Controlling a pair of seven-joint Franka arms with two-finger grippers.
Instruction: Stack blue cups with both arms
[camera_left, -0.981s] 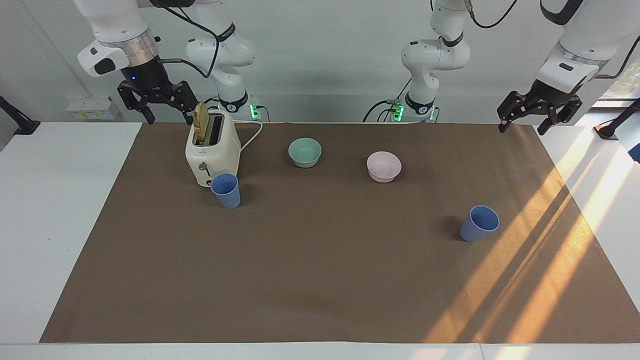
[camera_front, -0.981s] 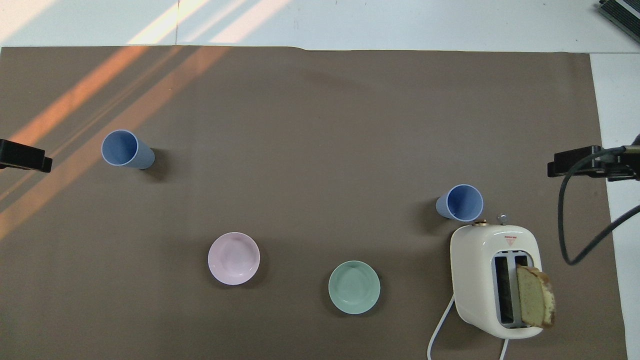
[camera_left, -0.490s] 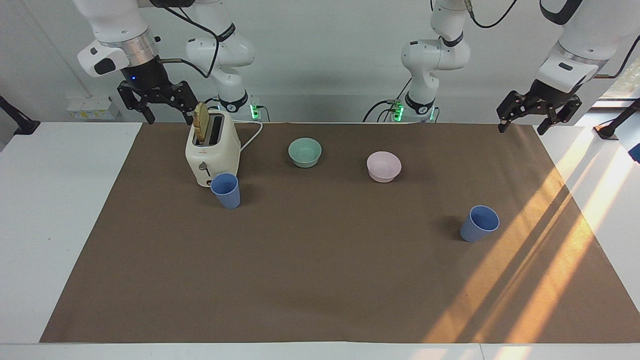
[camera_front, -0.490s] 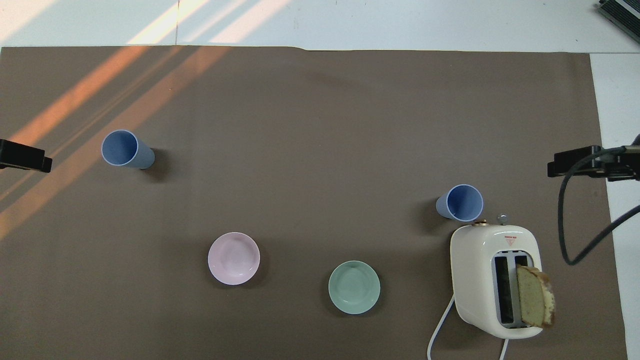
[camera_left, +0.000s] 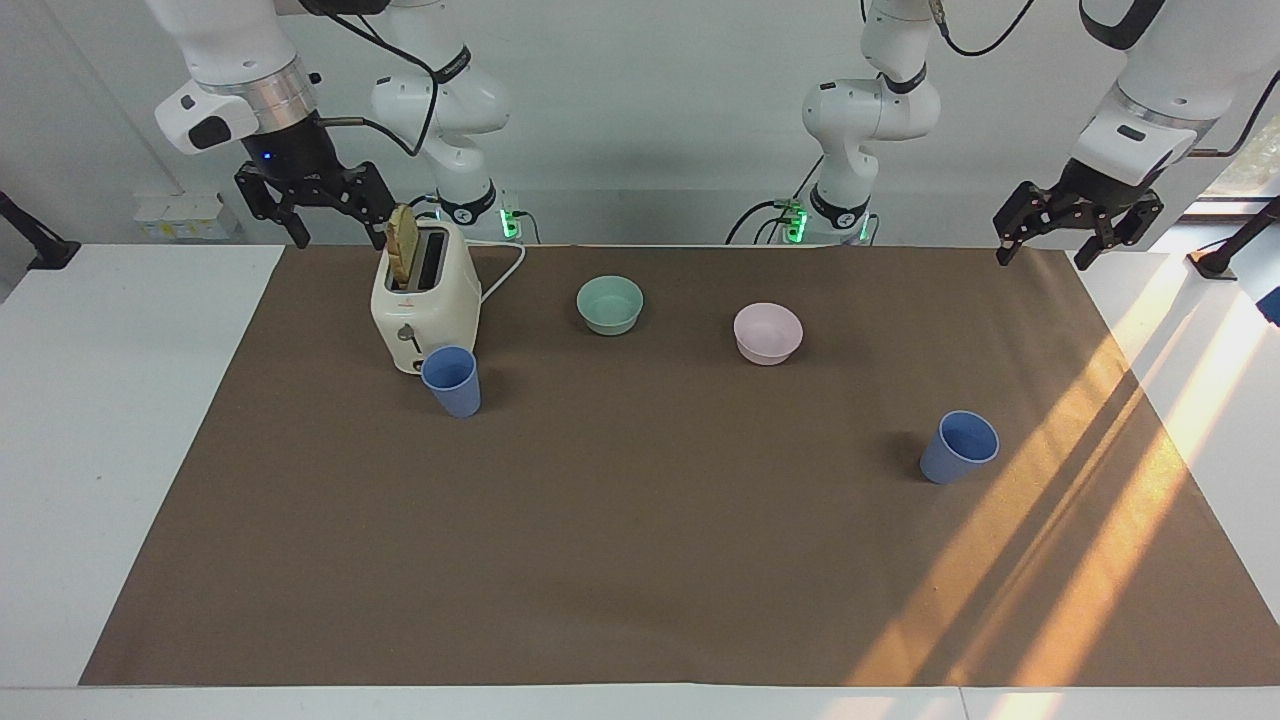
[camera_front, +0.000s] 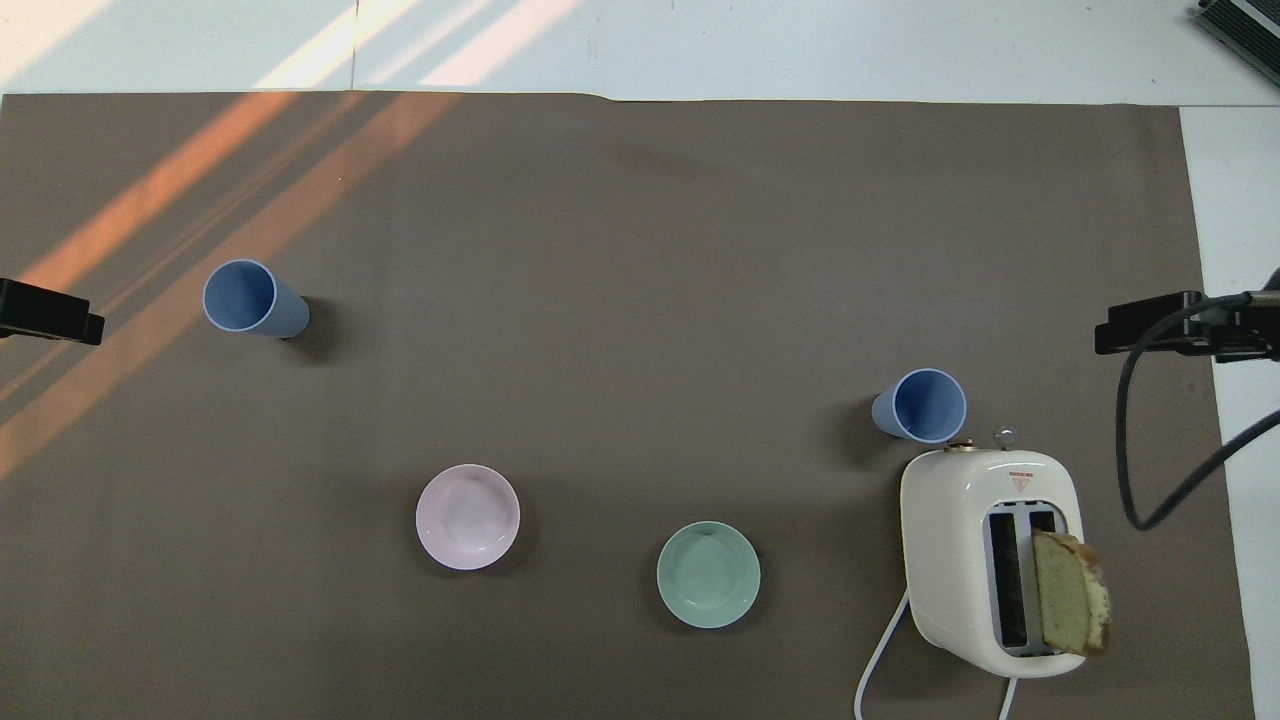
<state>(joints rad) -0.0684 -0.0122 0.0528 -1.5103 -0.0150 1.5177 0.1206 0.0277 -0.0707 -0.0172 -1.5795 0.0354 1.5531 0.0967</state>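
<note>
While both arms wait raised at the robots' edge of the brown mat (camera_left: 640, 560), the right gripper (camera_left: 318, 218) hangs spread and empty beside the toaster (camera_left: 425, 300), which holds a bread slice (camera_left: 403, 244). One blue cup (camera_left: 451, 381) stands upright against the toaster's front. A green bowl (camera_left: 610, 304) and pink bowl (camera_left: 768, 333) sit mid-table. The second cup (camera_left: 959, 447) stands well apart toward the left arm's end, where the left gripper (camera_left: 1070, 232) hangs open, holding nothing.

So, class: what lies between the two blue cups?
Nothing: bare brown mat between the cup by the toaster and the other cup, clearest overhead.
</note>
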